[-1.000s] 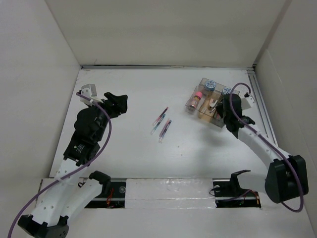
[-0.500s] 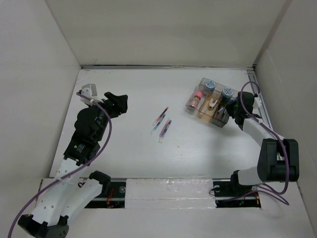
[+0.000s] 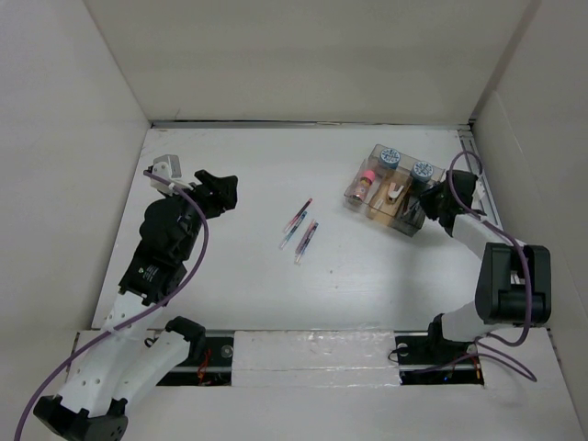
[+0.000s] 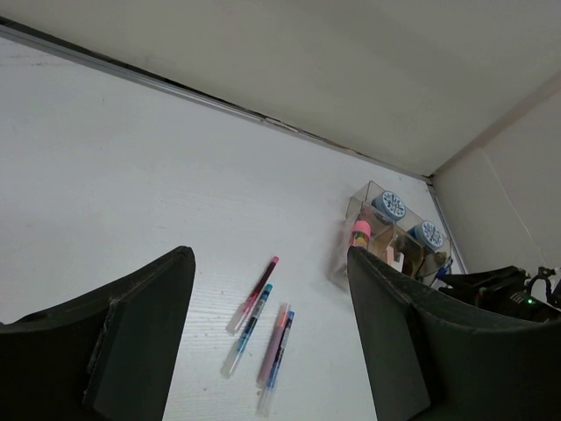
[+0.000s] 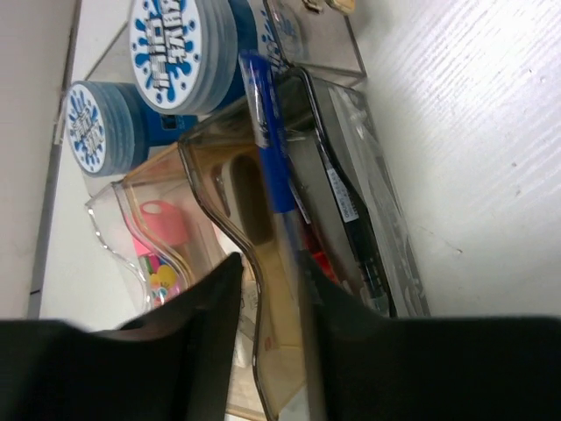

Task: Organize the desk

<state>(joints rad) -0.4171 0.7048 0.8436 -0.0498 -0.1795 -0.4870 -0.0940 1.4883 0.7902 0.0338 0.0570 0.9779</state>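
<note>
Right gripper (image 3: 424, 208) crowds the clear box (image 3: 386, 184) at two o'clock.
Its fingers (image 5: 202, 307) flank a blue pen (image 5: 266, 132) standing in the box, and they hide its lower end; pinched or loose, I cannot tell. The left gripper (image 3: 219, 189) gapes empty at nine o'clock. Loose pens (image 3: 299, 230) lie mid-way on the desk (image 3: 248, 156), with bare room around them. The rail (image 3: 472, 152) runs at three o'clock.

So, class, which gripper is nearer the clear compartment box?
Right. The right gripper, flanking a blue pen, is at the box; the left gripper is across the desk, beyond the loose pens.
</note>
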